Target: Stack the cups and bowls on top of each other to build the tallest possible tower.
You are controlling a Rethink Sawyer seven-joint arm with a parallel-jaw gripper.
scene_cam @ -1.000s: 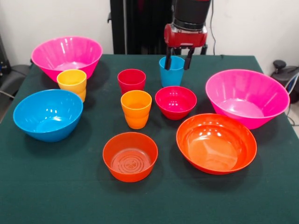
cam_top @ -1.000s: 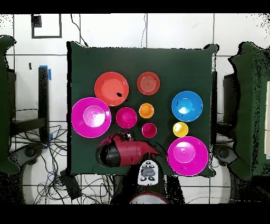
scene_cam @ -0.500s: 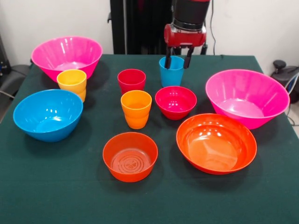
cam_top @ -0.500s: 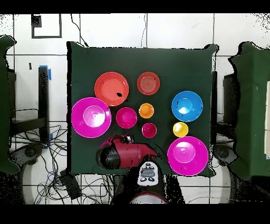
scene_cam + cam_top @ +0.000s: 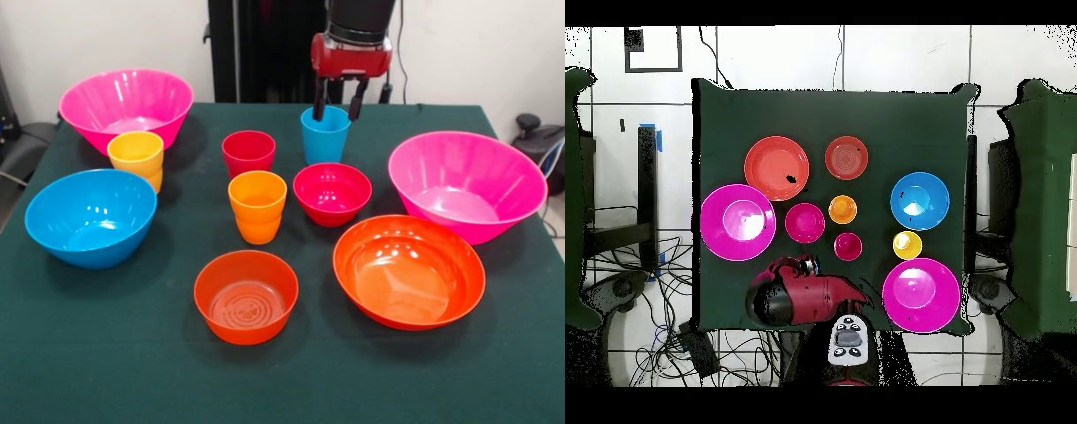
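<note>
The blue cup (image 5: 325, 137) stands upright at the back of the green table (image 5: 106, 353). My gripper (image 5: 336, 113) hangs open just over it, fingertips level with its rim, one on each side, holding nothing. In front of it stand the red cup (image 5: 248, 152), orange cup (image 5: 257, 206) and crimson bowl (image 5: 332, 193). The yellow cup (image 5: 136, 157) is at the left, beside a pink bowl (image 5: 126, 106) and the blue bowl (image 5: 91, 216). In the overhead view the arm's red head (image 5: 805, 295) hides the blue cup.
A second pink bowl (image 5: 466, 181) sits at the right, with the wide orange bowl (image 5: 409, 269) in front of it. The small orange bowl (image 5: 246, 294) is near the front middle. All stand unstacked, mouths up. Cables lie on the floor round the table.
The gripper has risen from around the blue cup's upper wall to its rim. The cup has stayed on the table.
</note>
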